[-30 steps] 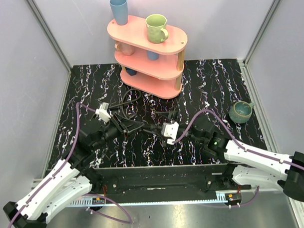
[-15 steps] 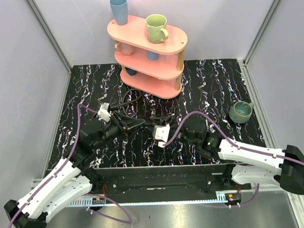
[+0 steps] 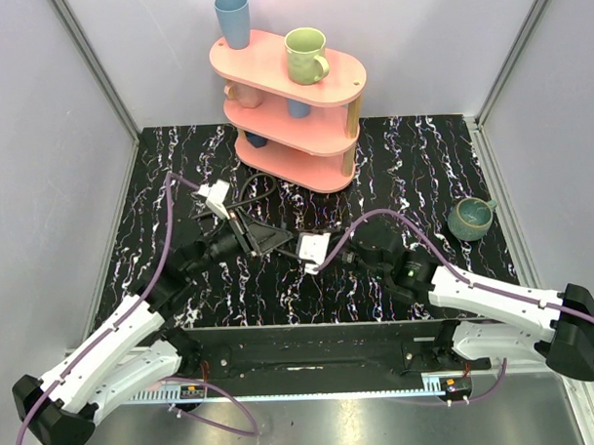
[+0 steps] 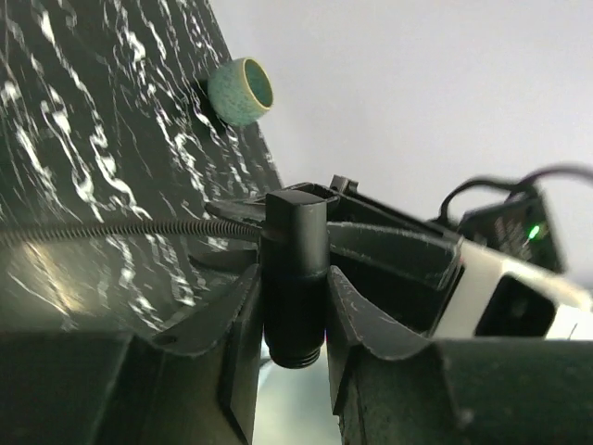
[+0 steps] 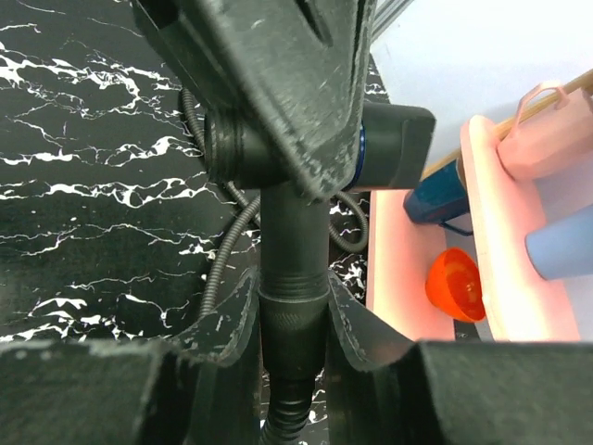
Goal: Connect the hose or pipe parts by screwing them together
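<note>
Over the middle of the bench (image 3: 421, 150), the right end effector (image 5: 292, 320) had just squeezed shut on the ridged hose end (image 5: 293, 278); the left end effector (image 4: 295, 311) pinched the black threaded connector (image 4: 296, 250); both parts sat crosswise, not yet lined up for twisting.

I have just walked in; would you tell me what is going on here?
Two robot arms are bringing hose parts together to join them. The left gripper is shut on a black fitting whose threaded end is bare. The right gripper is clamped on a knurled connector, held crosswise close to that fitting. Nothing is screwed together yet.
</note>
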Action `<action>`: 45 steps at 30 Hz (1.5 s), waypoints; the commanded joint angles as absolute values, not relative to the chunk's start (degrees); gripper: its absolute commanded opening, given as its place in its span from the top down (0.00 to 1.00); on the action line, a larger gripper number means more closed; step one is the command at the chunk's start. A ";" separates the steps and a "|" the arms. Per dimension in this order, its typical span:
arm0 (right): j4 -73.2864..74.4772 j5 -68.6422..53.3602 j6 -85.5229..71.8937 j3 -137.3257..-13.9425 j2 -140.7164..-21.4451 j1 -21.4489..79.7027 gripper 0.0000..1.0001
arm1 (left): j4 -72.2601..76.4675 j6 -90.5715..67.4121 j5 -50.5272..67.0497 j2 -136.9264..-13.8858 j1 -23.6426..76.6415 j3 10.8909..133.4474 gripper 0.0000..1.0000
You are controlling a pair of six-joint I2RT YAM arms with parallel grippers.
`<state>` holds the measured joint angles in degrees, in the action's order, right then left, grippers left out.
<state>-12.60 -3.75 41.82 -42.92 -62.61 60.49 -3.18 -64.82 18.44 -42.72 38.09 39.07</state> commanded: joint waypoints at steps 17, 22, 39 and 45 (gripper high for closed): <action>-5.54 -42.53 26.55 -49.48 -66.27 48.96 1.00 | -28.10 43.01 59.51 -51.93 39.11 47.97 1.00; -3.78 -38.88 24.70 -49.92 -67.24 48.34 1.00 | -29.28 46.58 55.99 -55.28 39.55 48.96 1.00; -7.82 -4.58 12.75 -33.59 -46.33 48.34 0.00 | 5.36 -13.77 31.66 -46.67 34.99 35.51 1.00; -11.51 -1.33 8.27 -29.36 -39.29 48.34 0.00 | -1.49 -44.80 13.09 -45.26 28.93 31.91 1.00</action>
<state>-6.55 -7.53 13.52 -31.18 -42.00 48.58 -1.13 -19.35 26.61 -46.46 33.17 33.08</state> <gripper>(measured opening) 0.994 0.322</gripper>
